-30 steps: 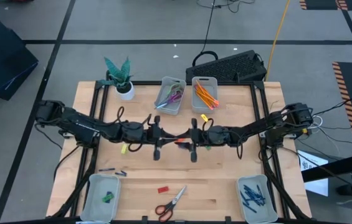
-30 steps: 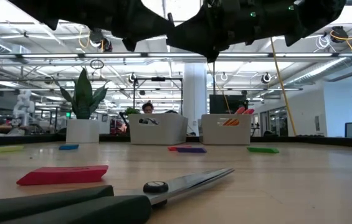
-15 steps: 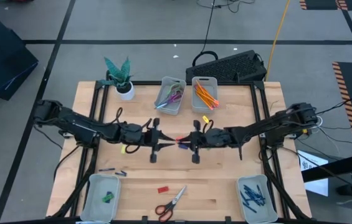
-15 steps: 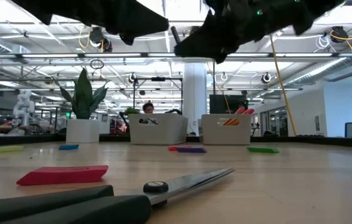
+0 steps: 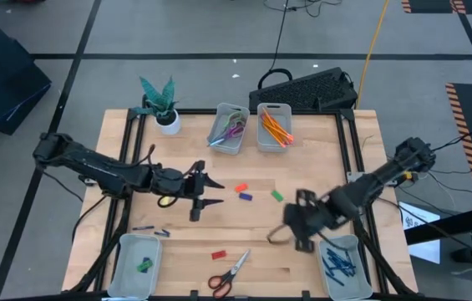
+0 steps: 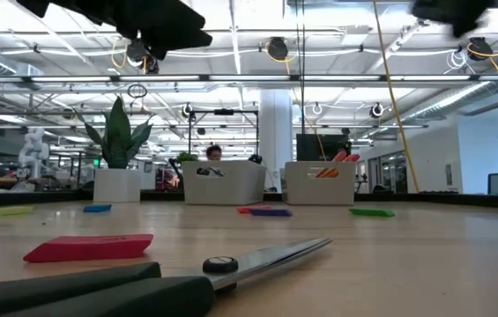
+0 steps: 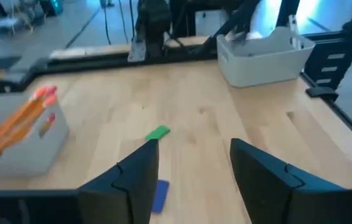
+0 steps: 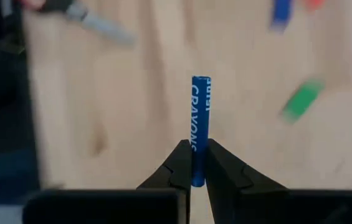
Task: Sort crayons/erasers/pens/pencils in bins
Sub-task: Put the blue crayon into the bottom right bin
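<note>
A blue crayon (image 8: 200,127) stands pinched upright in the right claw (image 8: 199,169), which hangs near the tabletop's (image 5: 302,167) front right corner, just beside the bin (image 5: 343,266) of blue sticks, its arm stretched low. The left claw (image 7: 194,165) gapes wide over the tabletop's middle, arm reaching level.

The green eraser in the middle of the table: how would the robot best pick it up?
The green eraser lies flat and alone on the bare table, slightly slanted. Probably best from straight above, fingers closing across its short width at the middle. The left gripper, open, is farther away; the right gripper holds a blue crayon.
</note>
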Controlling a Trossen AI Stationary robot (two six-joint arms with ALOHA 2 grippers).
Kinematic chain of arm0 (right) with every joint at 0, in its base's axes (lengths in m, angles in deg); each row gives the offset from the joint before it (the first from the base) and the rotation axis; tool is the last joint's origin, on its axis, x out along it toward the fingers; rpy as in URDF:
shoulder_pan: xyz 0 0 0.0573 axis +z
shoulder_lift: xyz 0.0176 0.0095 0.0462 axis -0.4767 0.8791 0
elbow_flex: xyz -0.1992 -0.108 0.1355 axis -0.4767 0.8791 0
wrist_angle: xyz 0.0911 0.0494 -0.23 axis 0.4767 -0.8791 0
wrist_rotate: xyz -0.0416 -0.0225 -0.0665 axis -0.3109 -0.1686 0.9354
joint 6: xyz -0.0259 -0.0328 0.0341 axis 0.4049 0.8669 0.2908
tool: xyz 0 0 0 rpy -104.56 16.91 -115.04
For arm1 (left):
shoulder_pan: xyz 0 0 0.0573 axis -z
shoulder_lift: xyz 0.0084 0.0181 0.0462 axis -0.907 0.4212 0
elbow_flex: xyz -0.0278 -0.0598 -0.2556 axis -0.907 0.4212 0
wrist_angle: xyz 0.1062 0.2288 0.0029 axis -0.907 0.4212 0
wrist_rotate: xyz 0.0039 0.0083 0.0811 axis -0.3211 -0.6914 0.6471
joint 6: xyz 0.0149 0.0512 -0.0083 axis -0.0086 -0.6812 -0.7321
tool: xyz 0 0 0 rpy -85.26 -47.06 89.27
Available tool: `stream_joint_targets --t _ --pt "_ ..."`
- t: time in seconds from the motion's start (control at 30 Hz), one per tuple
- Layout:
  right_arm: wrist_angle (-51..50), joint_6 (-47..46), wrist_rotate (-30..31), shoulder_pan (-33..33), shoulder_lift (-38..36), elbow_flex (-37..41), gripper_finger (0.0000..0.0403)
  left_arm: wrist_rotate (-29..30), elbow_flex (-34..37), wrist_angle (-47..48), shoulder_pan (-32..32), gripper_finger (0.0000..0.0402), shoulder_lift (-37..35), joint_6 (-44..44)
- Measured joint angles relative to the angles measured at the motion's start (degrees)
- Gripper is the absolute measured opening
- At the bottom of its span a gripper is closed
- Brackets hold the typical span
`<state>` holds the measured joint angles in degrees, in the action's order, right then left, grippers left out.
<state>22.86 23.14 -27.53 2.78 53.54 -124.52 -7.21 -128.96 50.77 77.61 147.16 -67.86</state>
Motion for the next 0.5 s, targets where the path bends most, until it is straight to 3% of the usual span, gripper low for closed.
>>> stream_joint_targets --t 0.27,0.5 --pt "-1.92 -31.01 -9.38 17.54 3.77 1.98 0.0018 -1.52 -0.02 0.34 0.78 0.0196 1.32 4.43" --pt "-0.40 -49.23 -14.53 26.00 4.44 10.16 0.0045 -0.20 0.08 -0.88 4.97 0.0193 2.69 6.18"
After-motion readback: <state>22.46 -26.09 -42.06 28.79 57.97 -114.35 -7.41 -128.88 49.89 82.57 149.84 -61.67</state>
